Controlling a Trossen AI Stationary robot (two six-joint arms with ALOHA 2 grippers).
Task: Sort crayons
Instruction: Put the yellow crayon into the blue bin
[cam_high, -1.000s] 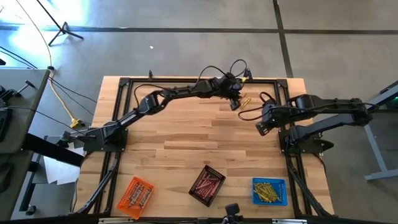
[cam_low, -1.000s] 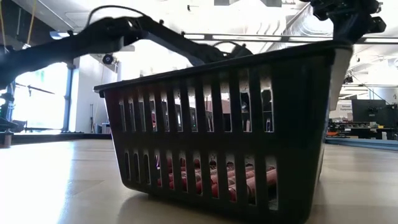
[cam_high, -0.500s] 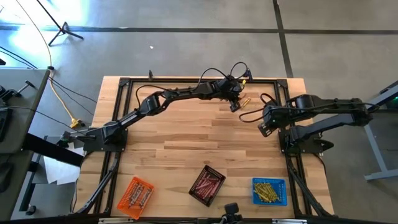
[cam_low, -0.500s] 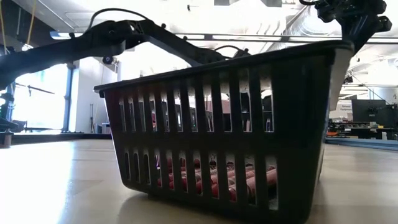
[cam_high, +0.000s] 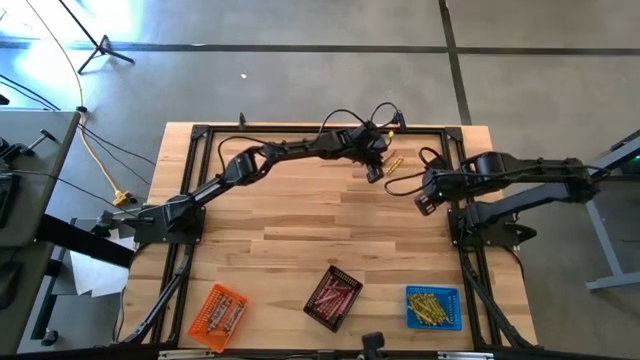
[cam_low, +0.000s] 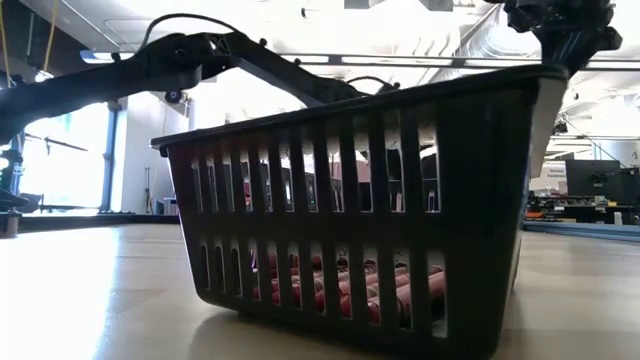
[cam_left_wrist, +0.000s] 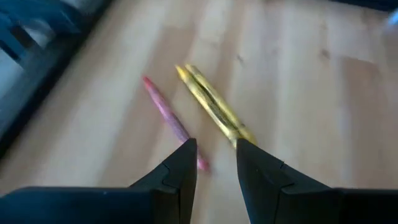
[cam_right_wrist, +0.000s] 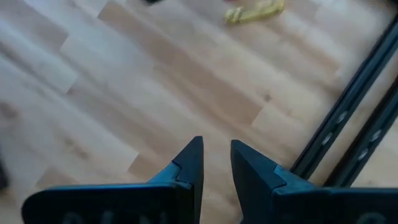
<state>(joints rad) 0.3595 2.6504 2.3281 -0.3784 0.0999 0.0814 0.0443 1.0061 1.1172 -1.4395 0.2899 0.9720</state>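
The left tool (cam_left_wrist: 214, 152) hung low over the far part of the wooden bench (cam_high: 300, 215), its two dark fingers parted by a narrow gap and holding nothing. Just ahead of the fingertips lay three loose crayons: a pink crayon (cam_left_wrist: 168, 118) and two yellow crayons (cam_left_wrist: 211, 102) lying side by side, touching each other. The pink one's near end ran up to the tip of one finger; whether they touched could not be told. In the high view the left tool (cam_high: 375, 165) sat at the end of an arm stretched far out from its base at the bench's left edge, with the loose crayons (cam_high: 393, 163) just beside it.

The right tool (cam_right_wrist: 214, 152) hovered above bare wood, its fingers also slightly parted and empty, with the yellow crayons (cam_right_wrist: 255, 12) lying farther off. In the high view the right tool (cam_high: 425, 203) was near the bench's right frame, its arm folded in from the right.

Along the near edge stood three trays: an orange tray (cam_high: 203, 300) with crayons, a black tray (cam_high: 345, 310) with reddish crayons (cam_low: 380, 290), and a blue tray (cam_high: 452, 310) with yellow ones.
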